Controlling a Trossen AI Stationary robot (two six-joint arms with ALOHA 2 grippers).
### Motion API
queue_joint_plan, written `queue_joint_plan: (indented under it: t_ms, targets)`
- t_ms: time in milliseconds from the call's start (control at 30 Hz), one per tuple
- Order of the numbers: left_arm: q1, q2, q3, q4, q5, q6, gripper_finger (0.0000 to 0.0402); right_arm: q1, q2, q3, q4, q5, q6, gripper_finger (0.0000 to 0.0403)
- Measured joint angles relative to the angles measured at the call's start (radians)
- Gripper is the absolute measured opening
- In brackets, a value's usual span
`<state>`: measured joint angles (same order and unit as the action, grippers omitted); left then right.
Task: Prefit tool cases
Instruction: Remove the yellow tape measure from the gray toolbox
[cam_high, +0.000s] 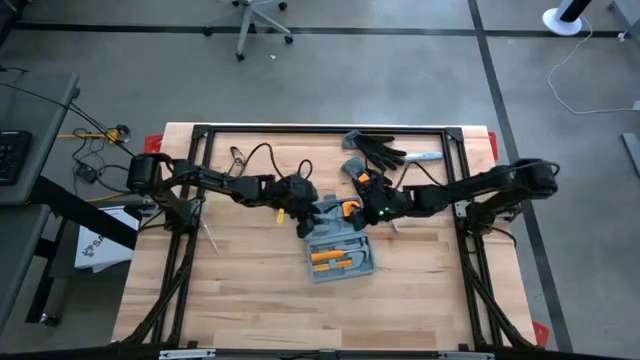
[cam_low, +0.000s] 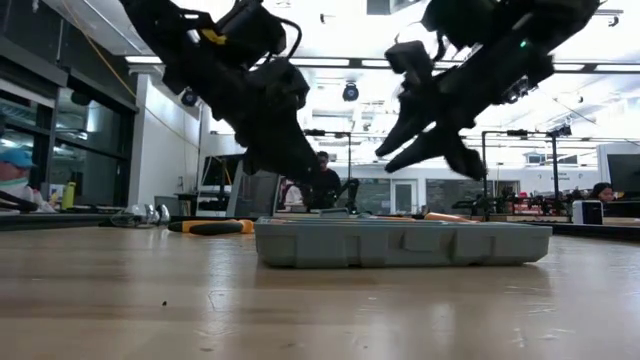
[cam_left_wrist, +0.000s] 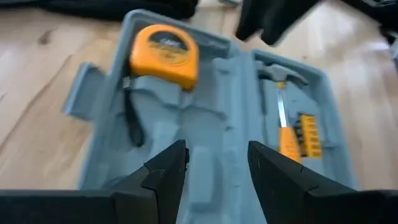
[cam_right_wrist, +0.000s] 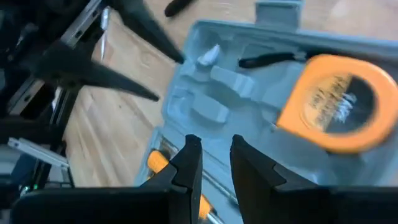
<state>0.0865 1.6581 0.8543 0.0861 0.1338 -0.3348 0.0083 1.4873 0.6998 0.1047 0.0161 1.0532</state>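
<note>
The grey-blue tool case (cam_high: 340, 250) lies open and flat on the table, both moulded halves facing up (cam_left_wrist: 205, 118) (cam_low: 400, 243). An orange tape measure (cam_left_wrist: 163, 55) (cam_right_wrist: 339, 102) sits in one half. A hammer (cam_left_wrist: 280, 74) and orange bits (cam_left_wrist: 308, 134) lie in the other. My left gripper (cam_high: 305, 212) (cam_left_wrist: 216, 162) hovers open above the case, at its left far side. My right gripper (cam_high: 355, 212) (cam_right_wrist: 216, 155) hangs open over the case's far edge near the tape measure, clear of the case in the low view (cam_low: 425, 150).
Black-and-grey work gloves (cam_high: 375, 150) lie on the table beyond the case, with a silver-blue tool (cam_high: 425, 157) beside them. A thin tool (cam_high: 208, 232) lies near the left edge. A black frame (cam_high: 320, 130) runs round the table. There is bare wood (cam_high: 250, 300) on the near side.
</note>
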Motion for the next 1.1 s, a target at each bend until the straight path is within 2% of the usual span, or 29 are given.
queue_joint_plan:
  t_ms: [200, 333, 600, 833, 967, 1100]
  targets:
    - [0.032, 0.000, 0.000, -0.102, 0.001, -0.105, 0.0165, -0.094, 0.018, 0.000, -0.020, -0.054, -0.149, 0.0073]
    - [0.032, 0.000, 0.000, -0.122, -0.008, -0.098, 0.0165, -0.145, 0.021, 0.044, -0.091, -0.099, -0.295, 0.0073]
    - [0.033, 0.001, 0.000, -0.116, -0.068, -0.122, 0.0165, -0.147, 0.139, 0.359, -0.398, -0.133, -0.875, 0.0071]
    - [0.041, 0.001, 0.000, -0.141, -0.067, -0.030, 0.0165, -0.155, 0.306, 0.542, -0.476, -0.148, -1.306, 0.0071]
    - [0.040, 0.002, 0.000, -0.172, -0.066, -0.025, 0.0165, -0.155, 0.384, 0.582, -0.507, -0.149, -1.468, 0.0071]
    - [0.030, 0.002, -0.009, -0.185, -0.065, -0.019, 0.0165, -0.160, 0.426, 0.581, -0.510, -0.149, -1.501, 0.0071]
